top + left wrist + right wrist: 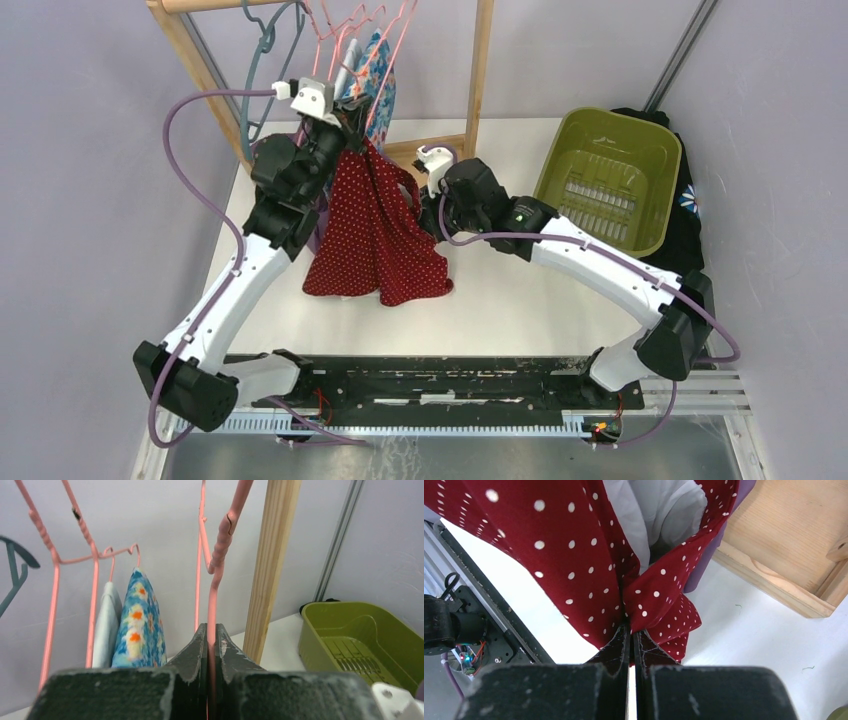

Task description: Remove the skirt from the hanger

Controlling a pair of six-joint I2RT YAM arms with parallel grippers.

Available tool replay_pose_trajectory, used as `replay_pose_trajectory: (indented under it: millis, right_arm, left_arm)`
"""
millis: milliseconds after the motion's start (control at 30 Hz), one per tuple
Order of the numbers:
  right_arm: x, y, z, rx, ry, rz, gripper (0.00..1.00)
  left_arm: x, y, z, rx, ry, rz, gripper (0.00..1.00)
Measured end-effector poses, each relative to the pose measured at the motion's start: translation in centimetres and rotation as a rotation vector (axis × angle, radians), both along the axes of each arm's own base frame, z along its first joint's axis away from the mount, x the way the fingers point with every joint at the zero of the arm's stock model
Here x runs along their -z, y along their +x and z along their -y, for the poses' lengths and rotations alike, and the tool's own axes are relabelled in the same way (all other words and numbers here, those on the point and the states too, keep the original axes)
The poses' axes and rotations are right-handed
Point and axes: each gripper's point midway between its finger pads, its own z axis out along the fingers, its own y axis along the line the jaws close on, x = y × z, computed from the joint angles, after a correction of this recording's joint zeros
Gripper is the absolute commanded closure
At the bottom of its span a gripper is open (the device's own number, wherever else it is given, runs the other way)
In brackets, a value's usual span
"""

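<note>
We find the left gripper (pixel 212 642) clamped on the hanger (pixel 213 597) and the right gripper (pixel 630 632) pinching the skirt (pixel 574 555), which hangs just below the left gripper, seemingly not yet off.

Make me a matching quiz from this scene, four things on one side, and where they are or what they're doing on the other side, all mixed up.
Column one
1. left gripper
2. right gripper
3. green basin
4. blue floral garment

Column two
A. standing on the table, to the right
B. shut on the red dotted skirt
C. hanging at the back, left of centre
D. shut on the pink hanger

Pairs: 1-D, 2-B, 3-A, 4-C
</note>
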Motion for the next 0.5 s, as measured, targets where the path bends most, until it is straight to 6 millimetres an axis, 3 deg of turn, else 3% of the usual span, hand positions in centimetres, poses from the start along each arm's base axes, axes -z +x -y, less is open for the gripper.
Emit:
replay_pose_trajectory:
  millis: [100,233,500]
  right_arm:
    - [-0.5,-0.2,-0.2,-0.004,0.011,0.010,0.99]
    - [-2.0,0.2,-0.1,0.010,0.037,0.054,0.99]
    - [-3.6,0.8,0.6,0.029,0.022,0.113,0.99]
  left_arm:
    - [-1.4,1.1,0.7,0.010,0.006,-0.005,0.97]
    - [-2.7,4.2,2.7,0.036,0.027,-0.036,0.97]
    - [-0.7,8.1,4.2,0.019,0.075,-0.158,0.97]
